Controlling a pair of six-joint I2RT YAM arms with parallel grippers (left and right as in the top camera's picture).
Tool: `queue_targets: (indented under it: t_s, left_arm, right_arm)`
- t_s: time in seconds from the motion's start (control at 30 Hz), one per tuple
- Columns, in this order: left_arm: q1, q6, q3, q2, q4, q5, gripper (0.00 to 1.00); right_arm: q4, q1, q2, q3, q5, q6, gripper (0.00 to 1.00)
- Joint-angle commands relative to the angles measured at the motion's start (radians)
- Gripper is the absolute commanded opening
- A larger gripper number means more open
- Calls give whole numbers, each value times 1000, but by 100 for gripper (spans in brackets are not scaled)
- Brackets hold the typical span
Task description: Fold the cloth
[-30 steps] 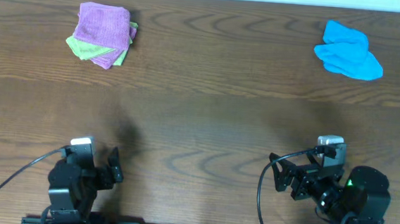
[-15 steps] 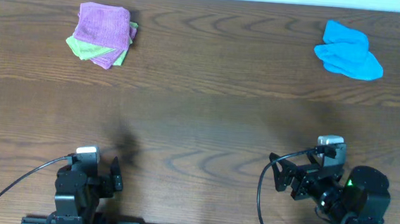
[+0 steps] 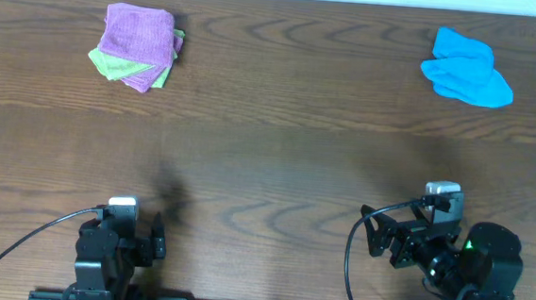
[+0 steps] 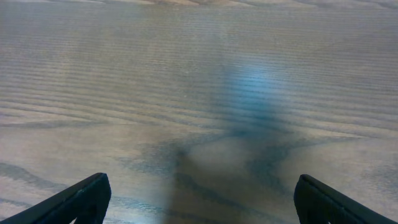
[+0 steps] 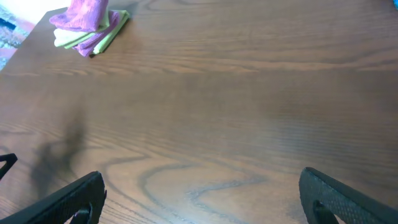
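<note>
Brown wood-grain desk fills your overhead view. The cloth, lilac and fuzzy, lies in the far left corner as a squarish folded bundle. It is stacked with a lime-green cloth, whose edges peek out at the left and right sides, and lilac shows both above and below the green layer. A crumpled blue cloth lies in the far right corner, well apart from the bundle. Your left tool sits at the near left edge and your right tool at the near right edge. Both are far from every cloth and touch none of them.

Your left wrist view shows only bare desk, pale with glare and a soft bluish reflection. The left tool is spread wide, with one dark fingertip in each lower corner and nothing between them.

Your right wrist view looks across the desk toward the far left corner. There the cloth rests on the lime-green cloth, small in the top left of the picture. The right tool is also spread wide and empty, its fingertips in the two lower corners.
</note>
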Motion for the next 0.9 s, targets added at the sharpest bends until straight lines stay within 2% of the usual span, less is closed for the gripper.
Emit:
queue_targets:
  t_s: [0.0,0.63,0.87]
  left_arm:
    - [-6,45,-9,-11,-58,-21,95]
    - [-6,45,-9,-11,-58,-21,95]
    - [-6,45,-9,-11,-58,-21,95]
  right_arm:
    - [-1,-7,-3,-1,-7,14,99]
    - [-1,-7,-7,-1,-2,13,99]
    - [-29,-7,-34,-28,224,-14,99]
